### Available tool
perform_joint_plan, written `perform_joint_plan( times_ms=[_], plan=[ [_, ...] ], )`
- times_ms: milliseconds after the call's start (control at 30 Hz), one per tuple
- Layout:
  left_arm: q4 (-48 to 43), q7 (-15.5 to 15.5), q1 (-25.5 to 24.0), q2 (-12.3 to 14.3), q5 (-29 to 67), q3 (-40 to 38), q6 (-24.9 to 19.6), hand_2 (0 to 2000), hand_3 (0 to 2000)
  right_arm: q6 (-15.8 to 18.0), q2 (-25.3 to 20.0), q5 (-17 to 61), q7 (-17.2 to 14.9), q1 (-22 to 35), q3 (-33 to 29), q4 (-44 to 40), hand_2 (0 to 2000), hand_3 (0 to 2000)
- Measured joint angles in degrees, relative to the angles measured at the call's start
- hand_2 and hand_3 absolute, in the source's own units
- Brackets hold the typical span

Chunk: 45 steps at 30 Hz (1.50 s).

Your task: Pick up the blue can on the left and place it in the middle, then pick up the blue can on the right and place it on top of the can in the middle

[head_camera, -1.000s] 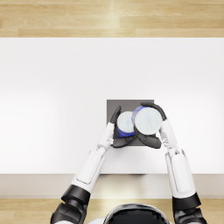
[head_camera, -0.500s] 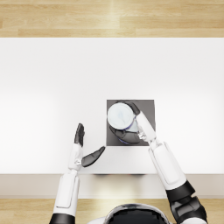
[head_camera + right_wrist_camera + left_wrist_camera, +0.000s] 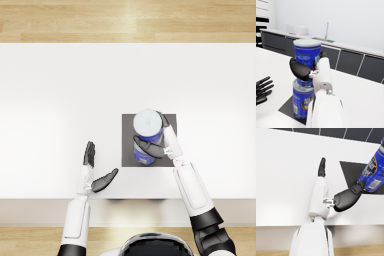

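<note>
2 blue cans (image 3: pixel 307 56) (image 3: pixel 302 101), 1 dark mat (image 3: pixel 170 150), 1 table (image 3: pixel 60 100).

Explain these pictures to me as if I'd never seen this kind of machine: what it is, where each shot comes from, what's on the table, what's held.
This is a rendered humanoid robot with two white arms ending in dark hands. One picture looks down from its head; the other two look along each forearm. On the white table lies a dark mat. On it stands a lower blue can, with an upper blue can on top. The right hand grips the upper can. The left hand is open, holding nothing, off to the side of the mat.
</note>
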Motion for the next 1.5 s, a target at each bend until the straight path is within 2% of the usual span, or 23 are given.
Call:
perform_joint_plan(
  times_ms=[300,367,467,500,533,600,633,900,967,1067,1267,1367,1400,1433,1500],
  plan=[
    [0.61,-1.64,0.18,0.05,0.09,0.20,0.47,0,0,0.58,-0.82,-0.02,0.22,-0.66,-0.26,0.02,2000,1520],
    [0.64,-1.82,0.18,0.00,0.10,0.28,0.51,0,0,2.69,-0.84,-0.05,0.87,-0.97,-0.39,-0.15,2000,1520],
    [0.62,-1.75,0.19,-0.04,0.11,0.33,0.58,0,0,2.84,-0.88,-0.08,1.10,-1.22,-0.75,-0.60,2000,1520],
    [0.62,-1.74,0.20,-0.05,0.11,0.34,0.59,0,0,2.80,-0.91,-0.07,1.12,-1.28,-0.79,-0.70,639,1193],
    [0.62,-1.73,0.20,-0.05,0.11,0.35,0.60,0,0,2.38,-0.90,-0.06,0.86,-1.47,-0.88,-0.81,0,867],
    [0.44,-1.26,0.19,-0.08,0.12,0.41,0.89,0,0,2.00,-0.87,-0.03,0.13,-1.90,-1.04,-1.06,0,213],
    [0.39,-1.12,0.18,-0.08,0.12,0.43,1.00,0,0,2.04,-0.93,-0.03,-0.05,-1.99,-1.15,-1.20,0,0],
    [0.27,-0.75,0.19,-0.10,0.13,0.48,1.25,0,0,1.79,-1.29,-0.02,-0.60,-2.93,-2.53,-0.64,0,0],
    [0.32,-0.91,0.18,-0.09,0.12,0.47,1.20,0,0,1.87,-1.32,-0.02,2.35,-3.29,-3.43,-0.10,0,0],
    [0.14,-0.80,0.04,-0.08,0.09,0.44,1.30,0,0,1.92,-1.44,-0.03,4.32,-3.66,-4.87,0.77,0,0],
    [0.33,-1.70,-0.03,-0.07,0.07,0.44,1.15,0,0,2.04,-1.81,-0.04,5.31,-3.98,-8.16,3.97,0,0],
    [0.44,-2.19,-0.01,-0.21,0.13,0.67,1.33,0,0,1.98,-1.42,-0.04,5.40,-5.57,-9.48,9.65,0,0],
    [-0.19,-0.99,-0.26,-0.25,0.14,0.56,1.93,0,0,1.97,-1.22,-0.04,5.42,-6.27,-10.19,12.37,0,0],
    [-1.62,1.71,-0.91,-0.33,0.15,0.27,2.62,0,0,1.96,-1.04,-0.04,5.43,-6.93,-11.08,15.12,0,0],
    [-8.54,8.66,-2.70,-0.47,0.22,-1.39,4.64,0,0,1.96,-0.71,-0.04,5.45,-8.49,-14.37,21.09,0,0]
  ],
)
